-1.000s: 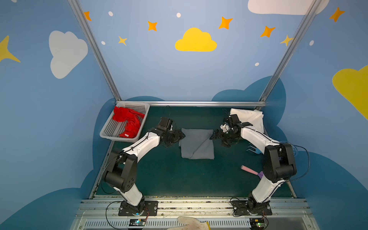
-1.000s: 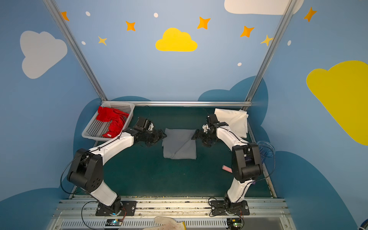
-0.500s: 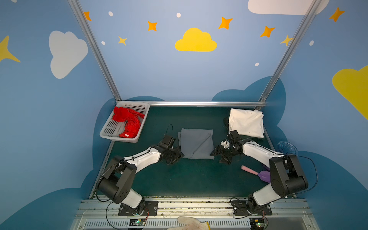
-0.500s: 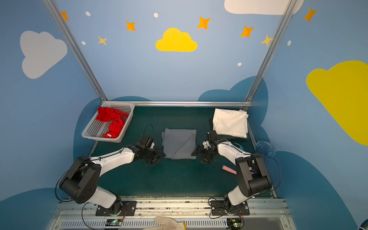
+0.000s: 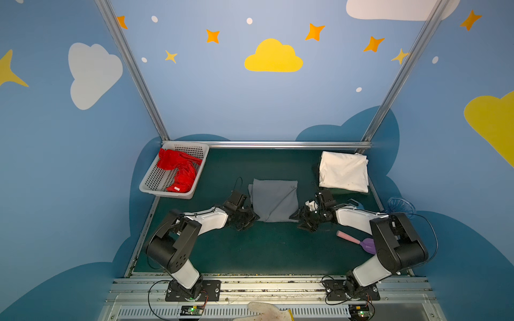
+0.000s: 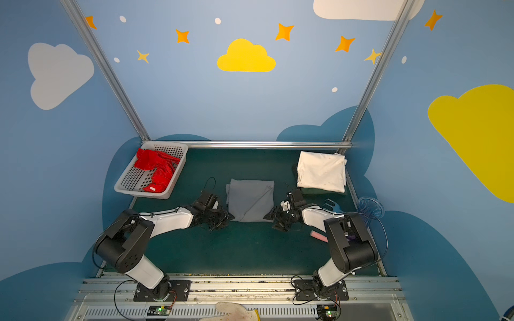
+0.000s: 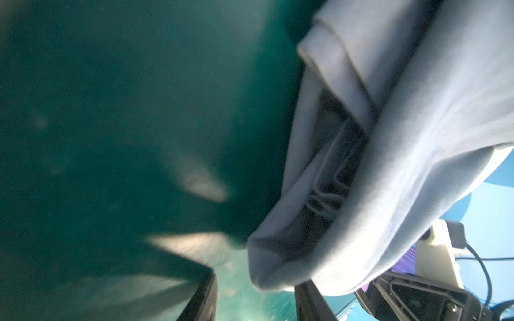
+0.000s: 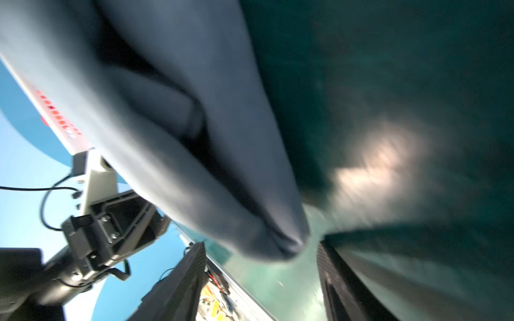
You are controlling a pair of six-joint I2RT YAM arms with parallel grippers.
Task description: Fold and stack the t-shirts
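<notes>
My left gripper [image 5: 250, 219] sits at the near left corner of the grey shirt [image 5: 274, 200] with its jaws apart. In the left wrist view the two fingers [image 7: 201, 297] frame bare mat, and the bunched corner of the cloth lies right at their tips, not clamped. My right gripper [image 5: 301, 221] mirrors it at the near right corner, also unclenched, with the folded corner just ahead of its fingers [image 8: 180, 283] and green showing between them. A second ago both grippers flanked the shirt's far half. Since then they have come along its sides toward the near edge of the table [image 5: 250, 255], and my forearms now lie low. The grey shirt has stayed put, a folded rectangle in the middle of the table. The white shirt [image 5: 343, 172], folded at the far right corner, was partly hidden by my right arm then and is now in full view. The red shirt [image 5: 179, 169] lies crumpled in the basket [image 5: 167, 193] at the far left corner, unchanged.
</notes>
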